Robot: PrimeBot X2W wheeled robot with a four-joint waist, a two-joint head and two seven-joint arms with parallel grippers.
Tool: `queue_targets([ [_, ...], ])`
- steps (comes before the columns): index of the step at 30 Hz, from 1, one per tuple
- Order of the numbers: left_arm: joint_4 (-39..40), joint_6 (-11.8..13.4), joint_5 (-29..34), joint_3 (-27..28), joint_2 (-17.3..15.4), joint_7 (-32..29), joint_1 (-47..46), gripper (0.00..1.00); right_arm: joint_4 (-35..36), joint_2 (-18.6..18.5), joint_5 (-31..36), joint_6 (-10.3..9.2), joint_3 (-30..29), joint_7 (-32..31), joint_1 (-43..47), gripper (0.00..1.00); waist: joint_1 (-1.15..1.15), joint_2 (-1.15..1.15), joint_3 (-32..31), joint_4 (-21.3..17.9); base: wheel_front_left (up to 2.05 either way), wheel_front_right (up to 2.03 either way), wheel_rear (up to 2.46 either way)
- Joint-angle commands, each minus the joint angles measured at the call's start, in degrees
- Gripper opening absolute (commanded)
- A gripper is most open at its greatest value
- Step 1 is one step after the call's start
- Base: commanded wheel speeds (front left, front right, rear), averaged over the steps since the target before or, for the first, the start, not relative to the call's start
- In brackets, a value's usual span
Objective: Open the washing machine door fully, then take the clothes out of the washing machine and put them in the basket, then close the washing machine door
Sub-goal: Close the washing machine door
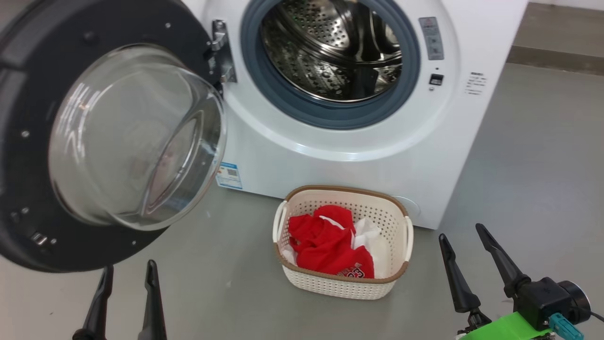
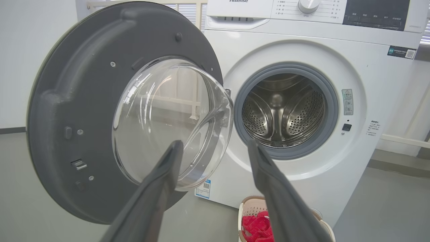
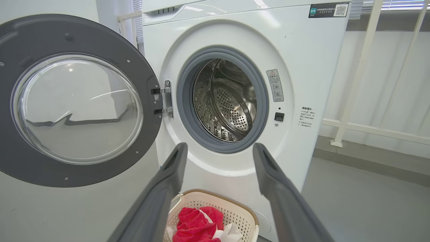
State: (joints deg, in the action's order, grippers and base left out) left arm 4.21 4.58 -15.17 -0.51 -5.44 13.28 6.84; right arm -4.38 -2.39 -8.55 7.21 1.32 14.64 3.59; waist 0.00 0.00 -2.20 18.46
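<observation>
Bright, even light, soft shadows. Glare streaks on the washing machine door (image 1: 137,137) glass & steel drum (image 1: 330,52). Wrist views bend at edges; near fingers (image 2: 158,201) blurry.

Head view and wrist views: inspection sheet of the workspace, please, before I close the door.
Surface: grey floor, smooth.
Job's things: washing machine door swung wide open; washing machine with no garment seen in its drum; red and white clothes in the basket in front of it.
Clutter: nothing seen.
Grippers: left pincer open, empty; right pincer open, empty.
Cables: thin dark lead at the right wrist.
Surroundings: white railing beside the machine.
</observation>
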Motion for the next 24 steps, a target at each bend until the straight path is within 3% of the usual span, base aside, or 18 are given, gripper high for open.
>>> queue_targets([
  [1,2.0,0.5,0.5,1.7,-0.7,0.3,-1.0,1.00,1.8,-0.5,1.0,0.28,1.8,0.4,-1.9,1.00,0.00,0.00,0.0,3.2,0.00,0.00,0.00],
  [14,2.3,1.0,0.3,1.8,-1.2,0.3,-1.2,1.00,2.5,-0.5,0.9,0.28,3.6,0.4,-2.8,1.00,0.00,0.00,0.2,8.9,0.00,0.00,0.00],
  [24,2.4,1.5,-0.1,2.0,-1.4,0.5,-1.1,1.00,2.2,-0.5,0.7,0.28,3.9,0.4,-2.8,1.00,0.00,0.00,0.4,10.0,0.00,0.00,0.00],
])
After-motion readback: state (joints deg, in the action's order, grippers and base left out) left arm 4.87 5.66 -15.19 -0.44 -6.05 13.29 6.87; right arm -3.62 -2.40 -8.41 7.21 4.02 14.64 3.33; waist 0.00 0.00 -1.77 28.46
